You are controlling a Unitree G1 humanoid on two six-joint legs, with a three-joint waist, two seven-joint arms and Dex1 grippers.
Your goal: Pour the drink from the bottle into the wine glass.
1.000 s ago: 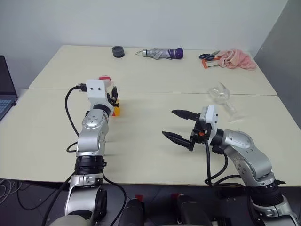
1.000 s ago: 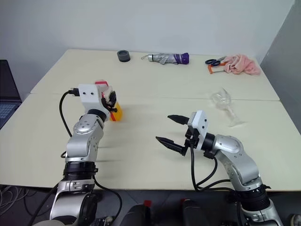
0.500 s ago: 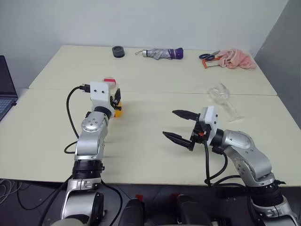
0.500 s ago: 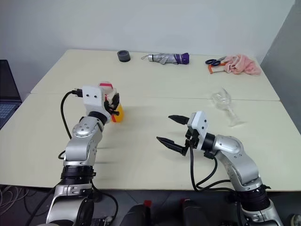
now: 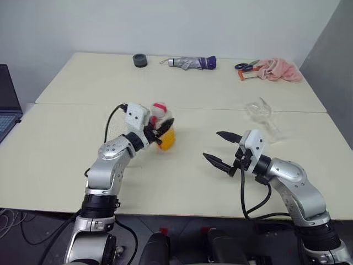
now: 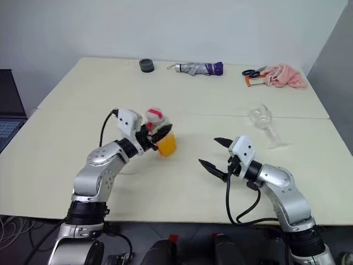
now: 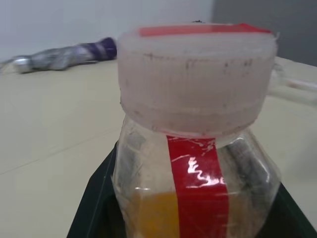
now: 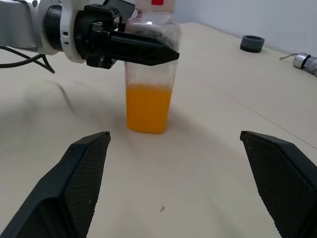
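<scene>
The bottle (image 5: 164,128) is small and clear, with a pale cap topped in red (image 7: 195,74) and a red label strip. It is held upright in the air near the table's middle. The orange drink (image 8: 147,108) fills its lower part. My left gripper (image 5: 160,130) is shut on the bottle's upper body, with its black fingers (image 8: 141,49) on either side. My right gripper (image 5: 213,146) hangs open just right of the bottle, pointing at it, with nothing between its fingers. The wine glass (image 5: 258,110) lies tilted on its side at the right, beyond the right gripper.
Along the far edge lie a black ring (image 5: 140,60), a folded umbrella (image 5: 190,62), scissors (image 5: 246,66) and a pink cloth (image 5: 280,70). A laptop (image 5: 5,107) sits at the left edge. A seam (image 5: 220,109) runs across between the two tabletops.
My left gripper has swung right toward the table's middle, carrying the bottle and turning to point right. My right gripper has shifted slightly right, still open.
</scene>
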